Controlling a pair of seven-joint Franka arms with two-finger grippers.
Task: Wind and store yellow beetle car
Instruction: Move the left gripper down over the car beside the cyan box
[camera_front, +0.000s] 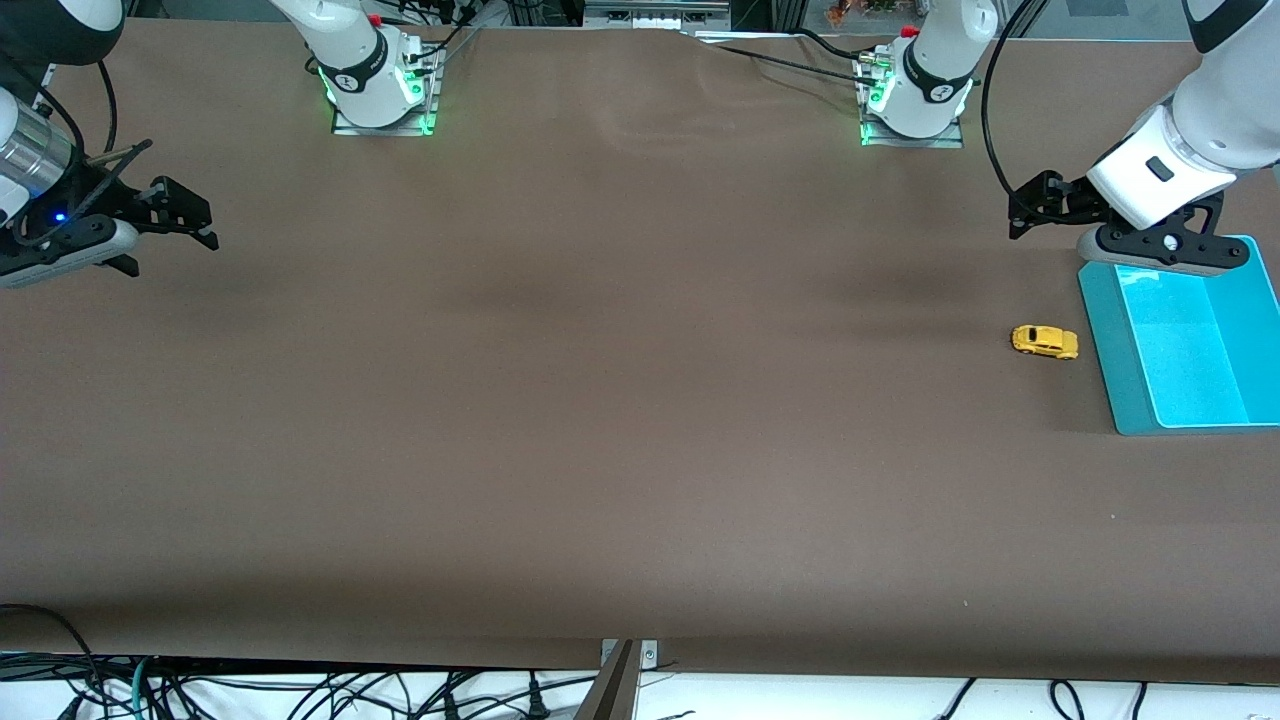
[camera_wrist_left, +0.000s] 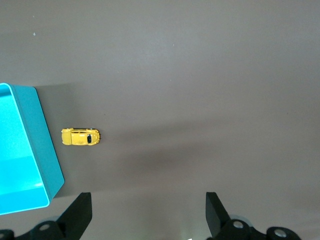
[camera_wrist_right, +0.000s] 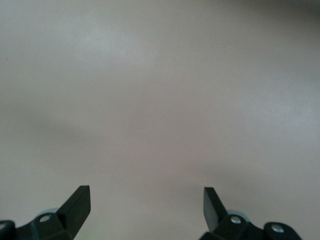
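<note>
The bench (camera_front: 600, 450) fills nearly the whole front view, a brown matte sheet with faint ripples near the arm bases; cables hang below its near edge. Only a strip of room shows along the top, too cut off to make out.

The two arms come next, each seen only in part: their upper links run out of frame. The left gripper (camera_front: 1030, 205) hangs in the air over the bench at the left arm's end, above the edge of the teal bin (camera_front: 1110, 350) that lies farthest from the front camera. In the left wrist view its fingers (camera_wrist_left: 80, 212) stand wide apart with nothing between them. The right gripper (camera_front: 190, 225) hangs over bare bench at the right arm's end; its fingers (camera_wrist_right: 77, 202) are likewise spread wide and empty.

The teal bin is cropped by the frame edge, so its full outline is hidden.

Smallest, the yellow beetle car (camera_front: 1045, 342) sits on its wheels on the bench, just beside the bin, at about nine o'clock from it in the front view.
</note>
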